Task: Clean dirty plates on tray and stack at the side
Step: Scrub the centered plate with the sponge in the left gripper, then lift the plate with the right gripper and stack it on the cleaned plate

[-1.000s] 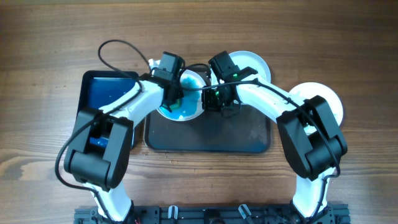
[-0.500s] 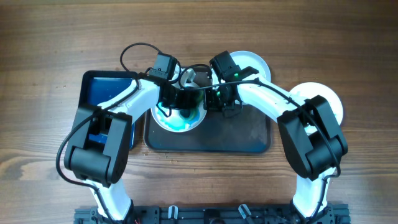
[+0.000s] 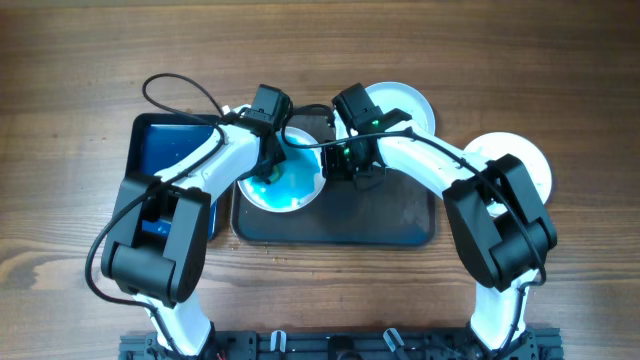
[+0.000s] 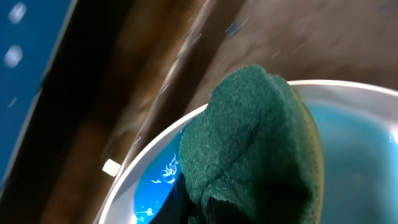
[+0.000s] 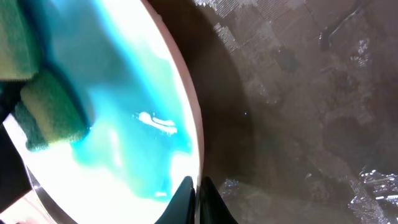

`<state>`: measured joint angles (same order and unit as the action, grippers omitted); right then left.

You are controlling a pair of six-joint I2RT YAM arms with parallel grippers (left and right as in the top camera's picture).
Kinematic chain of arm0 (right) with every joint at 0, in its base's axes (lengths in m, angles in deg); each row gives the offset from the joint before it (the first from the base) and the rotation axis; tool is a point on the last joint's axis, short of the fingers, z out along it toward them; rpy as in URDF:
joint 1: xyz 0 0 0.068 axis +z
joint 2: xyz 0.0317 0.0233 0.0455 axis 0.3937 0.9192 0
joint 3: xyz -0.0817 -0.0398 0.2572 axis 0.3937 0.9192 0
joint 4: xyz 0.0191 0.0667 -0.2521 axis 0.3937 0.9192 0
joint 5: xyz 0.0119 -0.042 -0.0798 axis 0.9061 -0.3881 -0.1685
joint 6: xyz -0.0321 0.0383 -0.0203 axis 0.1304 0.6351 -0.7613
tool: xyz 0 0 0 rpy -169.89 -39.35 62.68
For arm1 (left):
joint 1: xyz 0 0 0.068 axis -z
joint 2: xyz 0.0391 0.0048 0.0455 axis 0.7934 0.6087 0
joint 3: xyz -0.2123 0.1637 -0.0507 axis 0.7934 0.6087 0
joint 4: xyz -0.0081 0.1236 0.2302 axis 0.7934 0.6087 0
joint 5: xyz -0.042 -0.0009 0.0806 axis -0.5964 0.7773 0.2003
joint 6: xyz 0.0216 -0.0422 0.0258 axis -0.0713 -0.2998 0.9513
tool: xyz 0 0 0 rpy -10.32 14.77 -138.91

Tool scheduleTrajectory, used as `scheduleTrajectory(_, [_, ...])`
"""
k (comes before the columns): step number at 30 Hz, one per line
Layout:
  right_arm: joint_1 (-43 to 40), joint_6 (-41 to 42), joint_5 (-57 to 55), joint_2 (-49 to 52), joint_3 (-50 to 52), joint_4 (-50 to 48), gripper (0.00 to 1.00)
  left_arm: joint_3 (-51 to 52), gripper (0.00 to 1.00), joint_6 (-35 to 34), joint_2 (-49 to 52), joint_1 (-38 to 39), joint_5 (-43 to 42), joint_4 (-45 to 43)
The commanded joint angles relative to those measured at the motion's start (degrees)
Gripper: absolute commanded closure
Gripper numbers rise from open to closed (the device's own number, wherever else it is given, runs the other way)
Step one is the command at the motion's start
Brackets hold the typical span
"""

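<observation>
A white plate (image 3: 292,185) smeared with blue lies on the left end of the dark grey tray (image 3: 390,215). My left gripper (image 3: 270,165) is shut on a green sponge (image 4: 255,137) that presses on the plate's (image 4: 354,143) left part. My right gripper (image 3: 335,160) is shut on the plate's right rim; in the right wrist view the fingers (image 5: 198,190) pinch the rim of the plate (image 5: 124,137), with the sponge (image 5: 50,112) at the left. A second white plate (image 3: 410,100) lies behind the tray. A third white plate (image 3: 535,160) lies to the right on the table.
A smaller black-rimmed tray with a blue bottom (image 3: 165,150) stands left of the grey tray, close to my left arm. The grey tray's right part (image 5: 298,112) is wet and bare. Wooden table lies all around.
My left gripper swept the sponge right across the plate, then back to its left side. The blue smear has spread over the plate. My right gripper stayed on the rim.
</observation>
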<state>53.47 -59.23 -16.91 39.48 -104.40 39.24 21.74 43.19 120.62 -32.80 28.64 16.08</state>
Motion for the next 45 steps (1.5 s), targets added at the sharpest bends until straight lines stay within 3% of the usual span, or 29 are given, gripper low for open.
scheduleTrajectory(1, [0.1, -1.7, 0.0, 0.3, 0.4, 1.3, 0.95, 2.6, 0.96, 0.1, 2.7, -1.7, -0.5, 6.5])
scheduleTrajectory(5, [0.1, -1.7, 0.0, 0.3, 0.4, 1.3, 0.96, 2.6, 0.96, 18.2, 2.7, -1.1, -21.7, 6.4])
scheduleTrajectory(7, [0.1, -1.7, 0.0, 0.3, 0.4, 1.3, 0.96, 2.6, 0.96, 29.9, 2.7, -1.1, -38.1, 6.4])
scheduleTrajectory(10, [0.1, -1.7, 0.0, 0.3, 0.4, 1.3, 0.96, 2.6, 0.96, 36.7, 2.7, -1.1, -50.7, 5.3])
scheduleTrajectory(12, [0.1, -1.7, 0.0, 0.3, 0.4, 1.3, 0.96, 2.6, 0.96, 36.8, 2.7, -1.1, -52.3, 3.2])
scheduleTrajectory(16, [0.1, -1.7, 0.0, 0.3, 0.4, 1.3, 0.96, 2.6, 0.96, 31.4, 2.7, -1.3, -49.9, -4.6])
scheduleTrajectory(22, [0.1, -1.7, 0.0, 0.3, 0.4, 1.3, 0.96, 2.6, 0.96, 15.6, 2.6, -2.5, -27.9, -13.3])
scheduleTrajectory(26, [0.1, -1.7, -0.4, 0.3, 0.4, 1.6, 0.96, 0.0, 0.96, 8.0, 2.5, -2.5, -4.9, -8.1])
scheduleTrajectory(29, [0.1, -1.6, -0.7, 0.3, 1.2, 1.0, 0.96, -2.3, 0.96, 6.6, 2.1, -2.3, 1.8, -1.9])
scheduleTrajectory(37, [0.1, 1.2, -1.4, 0.3, 2.2, 0.1, 0.96, -7.6, 0.96, 8.7, -2.8, -3.4, -6.8, 9.3])
scheduleTrajectory(42, [0.5, 6.3, -2.0, 0.4, 3.4, -1.1, 0.96, -13.0, 0.96, 8.8, -8.0, -7.1, -7.3, 17.9])
scheduleTrajectory(45, [0.7, 6.9, -2.0, 0.4, 3.8, -1.2, 0.88, -13.2, 0.96, 9.0, -11.0, -10.3, -7.3, 20.1])
